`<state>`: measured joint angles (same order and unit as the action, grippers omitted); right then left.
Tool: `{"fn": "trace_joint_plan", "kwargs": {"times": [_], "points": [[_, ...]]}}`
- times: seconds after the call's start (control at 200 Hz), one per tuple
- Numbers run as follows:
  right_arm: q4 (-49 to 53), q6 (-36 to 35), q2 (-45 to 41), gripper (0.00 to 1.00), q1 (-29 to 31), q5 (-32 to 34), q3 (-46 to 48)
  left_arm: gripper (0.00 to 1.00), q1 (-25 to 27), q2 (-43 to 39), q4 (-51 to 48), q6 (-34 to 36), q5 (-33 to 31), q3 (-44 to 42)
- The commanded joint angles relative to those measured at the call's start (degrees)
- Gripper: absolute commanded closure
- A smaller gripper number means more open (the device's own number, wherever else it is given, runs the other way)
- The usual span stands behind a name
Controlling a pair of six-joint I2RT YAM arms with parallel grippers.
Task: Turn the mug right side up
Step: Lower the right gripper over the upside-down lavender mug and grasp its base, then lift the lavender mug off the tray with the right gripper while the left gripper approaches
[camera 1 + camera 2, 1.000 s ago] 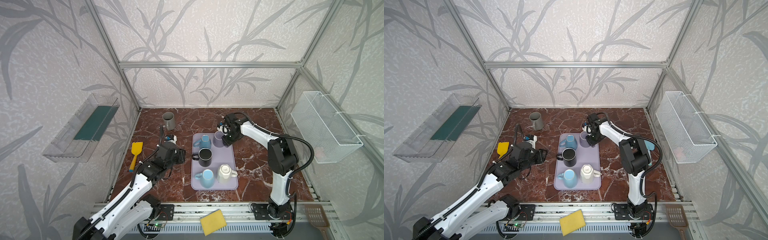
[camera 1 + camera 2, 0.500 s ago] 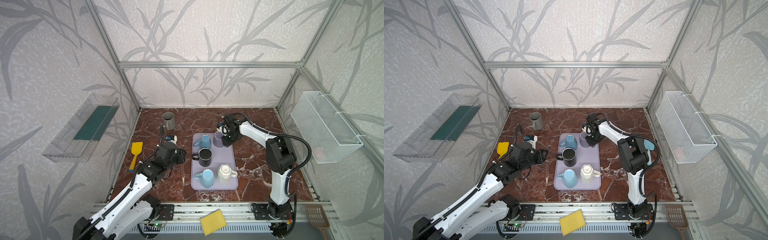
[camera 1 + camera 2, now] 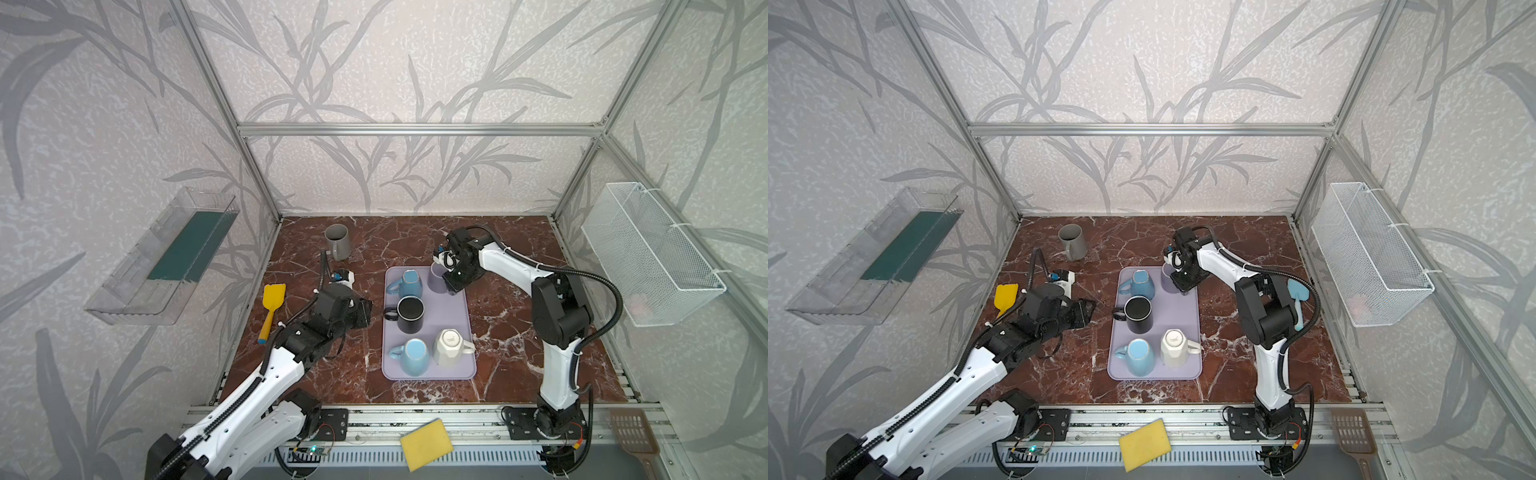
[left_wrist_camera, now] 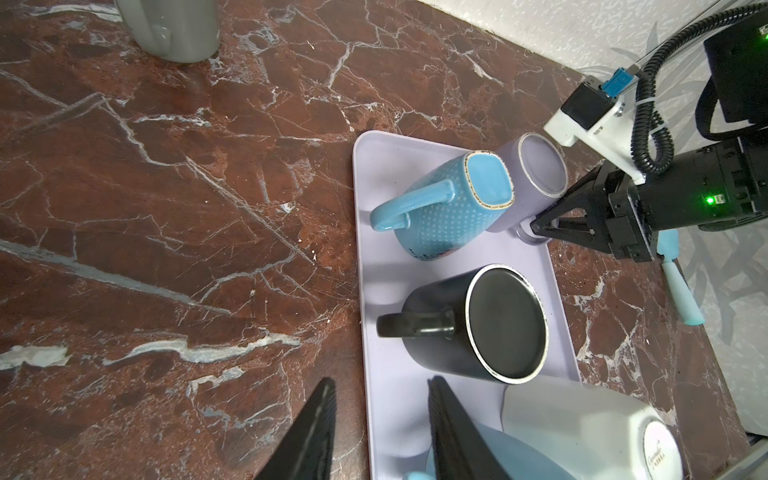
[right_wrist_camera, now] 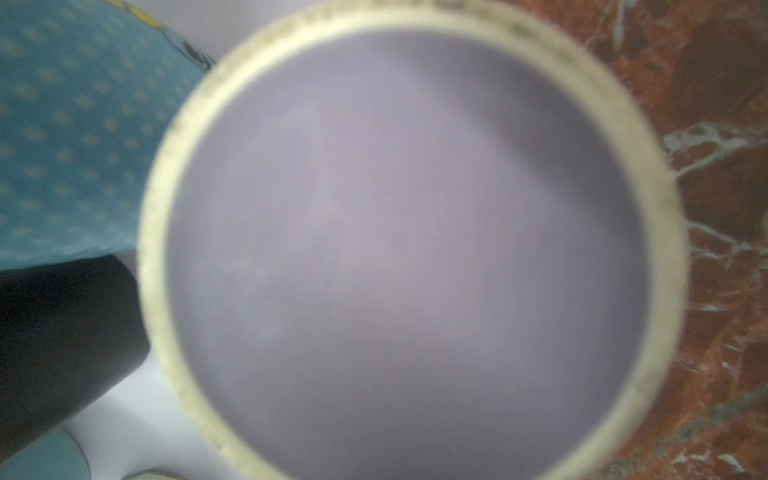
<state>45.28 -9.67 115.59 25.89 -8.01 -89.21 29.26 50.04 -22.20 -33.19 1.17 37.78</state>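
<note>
Closing over the last second, the right gripper (image 4: 539, 227) now pinches the handle of the lavender mug (image 4: 540, 172). The mug is round glossy ceramic and stands base up, showing an unglazed ring, at one o'clock on the smooth tray (image 3: 462, 324). The gripper sits at the mug's four o'clock. Only the left wrist view shows the pinch. The left gripper (image 4: 380, 380) stands part open and empty.

Left arm (image 3: 274, 374): white shells met black joints, and a ribbed black conduit ran along it.
Right arm (image 3: 559, 311): the same white and black, with a corrugated black hose (image 3: 611, 291) arcing off the elbow.
Right wrist camera (image 4: 582, 122): black module on a white bracket, with a blue plug.
Right wrist housing (image 4: 681, 199): black barrel, with a green lamp (image 4: 710, 200) lit.
Left gripper (image 4: 381, 380): two black tapering blades.
</note>
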Motion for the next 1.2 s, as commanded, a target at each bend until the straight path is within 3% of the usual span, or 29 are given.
{"fn": "trace_joint_plan", "kwargs": {"times": [0.0,0.26,1.195], "points": [[0.5,0.0,-0.7,0.91,0.0,-0.9,-0.6,0.6,0.3,0.2,0.0,-0.3,-0.3,0.7],[-0.3,0.3,-1.9,1.0,-0.1,-1.8,0.0,0.6,0.2,-0.3,-0.5,-0.3,-0.5,0.6],[-10.7,2.4,-12.9,1.0,-2.2,-8.2,8.3,0.61,0.3,-1.4,-0.3,-1.0,-0.2,-0.1]]}}
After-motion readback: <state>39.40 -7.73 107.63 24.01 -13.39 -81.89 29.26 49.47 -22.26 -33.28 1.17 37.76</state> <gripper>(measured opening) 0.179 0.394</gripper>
